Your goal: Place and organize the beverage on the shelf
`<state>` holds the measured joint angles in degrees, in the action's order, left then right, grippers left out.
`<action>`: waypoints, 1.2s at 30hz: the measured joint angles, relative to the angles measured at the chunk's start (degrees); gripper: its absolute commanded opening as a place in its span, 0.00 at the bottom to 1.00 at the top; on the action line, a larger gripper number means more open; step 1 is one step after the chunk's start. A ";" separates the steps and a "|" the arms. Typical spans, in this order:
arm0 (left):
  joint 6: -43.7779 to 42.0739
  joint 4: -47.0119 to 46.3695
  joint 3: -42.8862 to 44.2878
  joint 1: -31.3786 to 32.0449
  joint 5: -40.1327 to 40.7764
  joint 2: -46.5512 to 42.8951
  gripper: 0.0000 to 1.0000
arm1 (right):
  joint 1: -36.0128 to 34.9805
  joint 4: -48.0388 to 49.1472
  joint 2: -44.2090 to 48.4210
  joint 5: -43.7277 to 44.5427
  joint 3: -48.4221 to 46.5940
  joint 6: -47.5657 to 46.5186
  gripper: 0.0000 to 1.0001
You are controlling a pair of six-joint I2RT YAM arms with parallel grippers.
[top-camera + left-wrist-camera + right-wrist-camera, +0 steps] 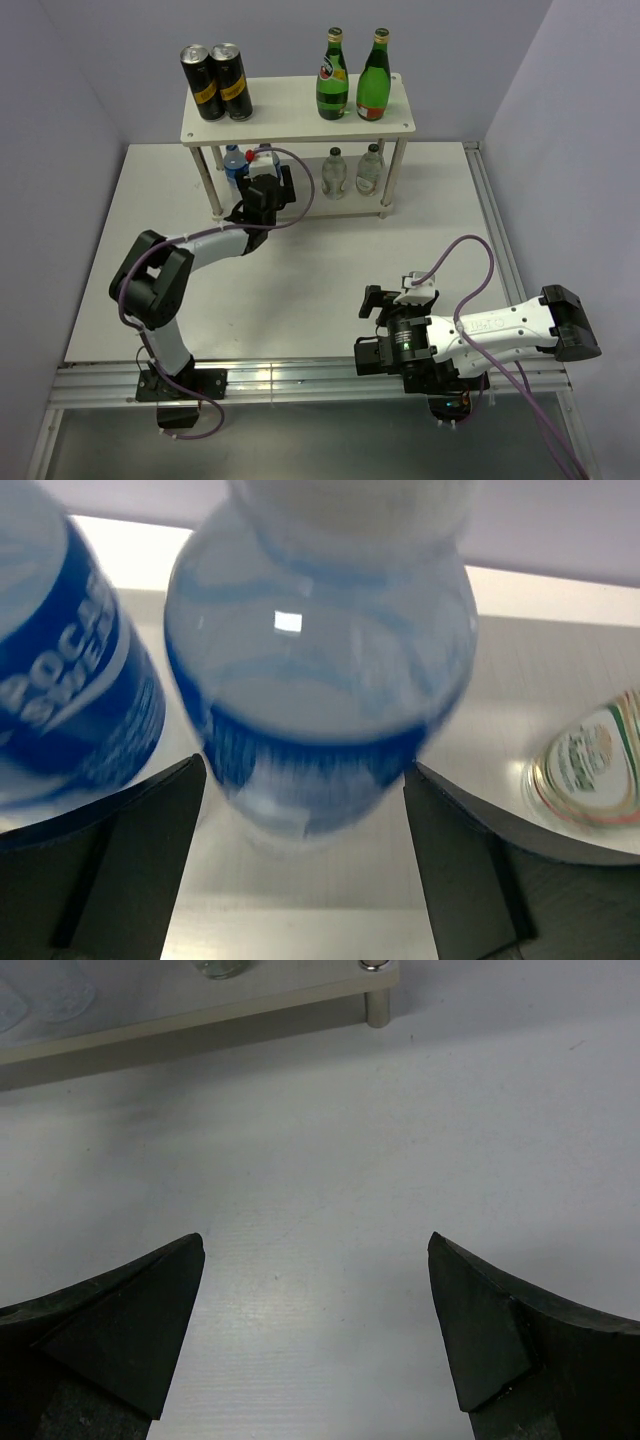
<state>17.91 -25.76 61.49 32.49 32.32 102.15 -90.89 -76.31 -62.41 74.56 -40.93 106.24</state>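
- Presently, at the far left of the shelf [290, 105], two black cans [218, 82] are seen on the top board, and they need not be disturbed.
- Below them, at the left of the lower board, a blue-labelled bottle [70, 690] is stood; it should be taken as the guide for the row.
- Just to its right, a second blue bottle [315, 670] is flanked by the left gripper [305, 770]. The fingers [150, 840] are spread wide and lie right against its sides. It is not squeezed, though the view is blurred.
- The step is judged to be the setting of this bottle. It should be kept upright, seated flat on the board and brought close beside its neighbour without a knock. The fingers should be opened fully before the arm is drawn straight back toward the near side.
- Further right, the clear bottles [350, 172] on the lower board and the green bottles [352, 78] above should be kept clear of the wrist.
- At the near right, the right gripper [316, 1245] is held over the table [320, 1140], with its fingers wide apart and nothing between them.
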 measured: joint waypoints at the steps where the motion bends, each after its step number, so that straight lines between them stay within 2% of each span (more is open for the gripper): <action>1: 0.02 0.07 -0.61 0.24 0.13 -0.48 0.87 | 0.00 0.00 -0.02 0.00 0.00 0.15 1.00; 6: 1.31 0.68 -5.20 2.99 1.99 -5.31 0.86 | 0.00 -0.04 -0.87 0.02 0.00 1.86 1.00; 11: 4.44 2.29 -14.03 8.85 5.60 -14.88 0.85 | 0.00 -0.15 -2.56 0.02 -0.09 3.91 1.00; 16: 10.56 13.31 -21.00 16.83 11.52 -29.68 0.84 | -0.26 -0.44 -4.48 -0.02 -2.05 3.17 1.00; 20: 14.78 26.80 -21.18 22.86 16.48 -44.09 0.86 | -0.68 -0.55 -3.98 0.13 -9.57 -2.69 1.00; 24: 15.58 39.50 -15.19 24.79 19.56 -54.73 0.86 | -0.85 -0.07 -1.09 2.03 -22.14 -13.29 1.00; 29: 12.48 47.28 -3.58 24.90 21.94 -60.13 0.87 | -0.85 4.72 3.61 6.82 -36.74 -35.93 1.00; 32: 9.38 49.03 0.11 24.92 23.54 -61.66 0.88 | -0.85 16.48 7.74 8.13 -37.31 -54.34 1.00; 36: 5.07 49.33 -0.83 24.94 24.20 -63.14 0.89 | -0.85 37.94 14.34 9.01 -31.10 -78.84 1.00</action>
<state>22.98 23.57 60.66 57.43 56.51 39.00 -91.74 -38.37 -48.07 83.57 -72.03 27.40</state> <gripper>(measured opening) 0.885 0.998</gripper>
